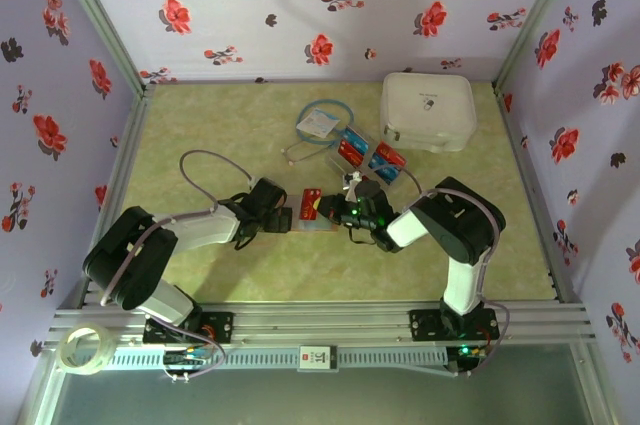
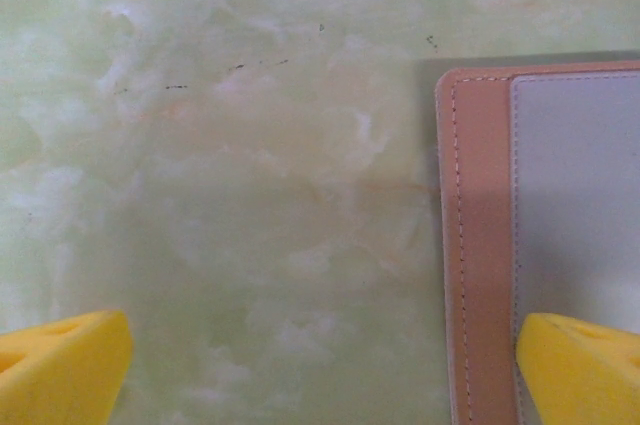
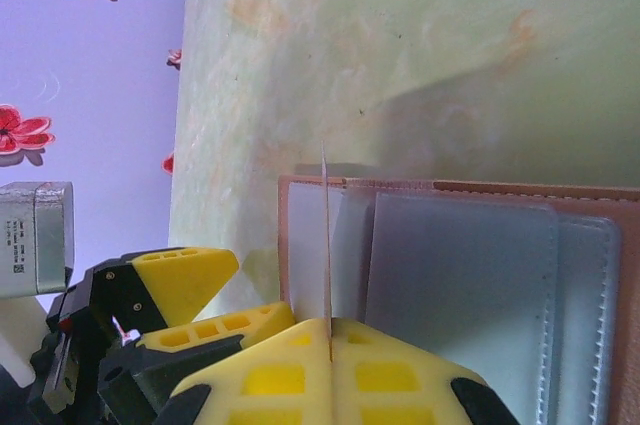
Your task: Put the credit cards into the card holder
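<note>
A: The right gripper is clamped on one credit card, carried on edge, so from its wrist we see only a thin line. The card holder lies open and flat just ahead of and beneath the fingertips.

B: Why on edge?

A: We judge it lets the leading edge find the lip of a grey sleeve before the card is tipped flat and slid in. It stands over the holder's outermost pocket, near the stitched border.

B: And the left gripper?

A: Jaws wide apart, nothing between them. One finger sits over the holder's border, the other over bare table. We read that as steadying the holder; contact we cannot tell.

B: Room?

A: Tight between the two grippers, which face each other across the holder. Open table lies on the left gripper's outer side. The remaining cards lie beyond the right gripper, near the white case.
</note>
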You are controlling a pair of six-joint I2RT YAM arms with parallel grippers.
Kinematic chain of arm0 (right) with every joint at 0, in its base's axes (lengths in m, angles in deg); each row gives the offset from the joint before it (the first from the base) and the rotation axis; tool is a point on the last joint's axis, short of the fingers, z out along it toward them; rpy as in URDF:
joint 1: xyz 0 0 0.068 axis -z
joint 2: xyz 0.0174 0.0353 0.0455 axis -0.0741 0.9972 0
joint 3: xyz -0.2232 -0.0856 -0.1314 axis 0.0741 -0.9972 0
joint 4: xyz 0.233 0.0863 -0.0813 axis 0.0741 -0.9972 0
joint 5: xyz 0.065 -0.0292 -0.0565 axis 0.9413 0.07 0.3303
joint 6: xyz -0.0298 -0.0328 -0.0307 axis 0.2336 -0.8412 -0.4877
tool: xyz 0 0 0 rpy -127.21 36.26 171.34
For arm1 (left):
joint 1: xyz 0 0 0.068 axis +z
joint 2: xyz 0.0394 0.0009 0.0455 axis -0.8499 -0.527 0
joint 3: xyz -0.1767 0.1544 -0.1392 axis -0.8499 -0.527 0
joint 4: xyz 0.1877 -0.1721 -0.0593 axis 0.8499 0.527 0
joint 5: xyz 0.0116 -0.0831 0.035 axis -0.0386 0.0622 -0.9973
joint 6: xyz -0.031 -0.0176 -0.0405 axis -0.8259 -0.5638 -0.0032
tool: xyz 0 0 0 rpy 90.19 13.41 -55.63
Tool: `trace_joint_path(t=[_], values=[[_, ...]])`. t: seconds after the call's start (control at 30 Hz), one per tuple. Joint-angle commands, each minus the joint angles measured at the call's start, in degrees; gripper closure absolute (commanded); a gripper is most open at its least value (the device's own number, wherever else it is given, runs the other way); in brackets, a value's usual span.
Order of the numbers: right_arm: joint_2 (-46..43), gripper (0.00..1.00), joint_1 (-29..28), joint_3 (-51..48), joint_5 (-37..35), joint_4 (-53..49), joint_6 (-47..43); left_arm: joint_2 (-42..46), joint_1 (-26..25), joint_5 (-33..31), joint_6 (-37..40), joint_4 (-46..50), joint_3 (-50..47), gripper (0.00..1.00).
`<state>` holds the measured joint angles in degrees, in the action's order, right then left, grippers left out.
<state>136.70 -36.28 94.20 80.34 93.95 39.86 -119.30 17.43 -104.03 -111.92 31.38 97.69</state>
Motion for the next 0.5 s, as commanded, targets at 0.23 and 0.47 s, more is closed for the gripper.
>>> trace_joint_path(t=[0.23,0.47], values=[[0.72,1.00,-0.51,-1.77,1.52,0.65,0.04,-1.56,-0.36,-1.39,-0.73,1.15,-1.02,0.00],[0.52,1.00,-0.60,-2.17,1.84,-0.75,-0.16,-1.47,-0.48,-1.40,-0.72,1.13,-1.14,0.00]])
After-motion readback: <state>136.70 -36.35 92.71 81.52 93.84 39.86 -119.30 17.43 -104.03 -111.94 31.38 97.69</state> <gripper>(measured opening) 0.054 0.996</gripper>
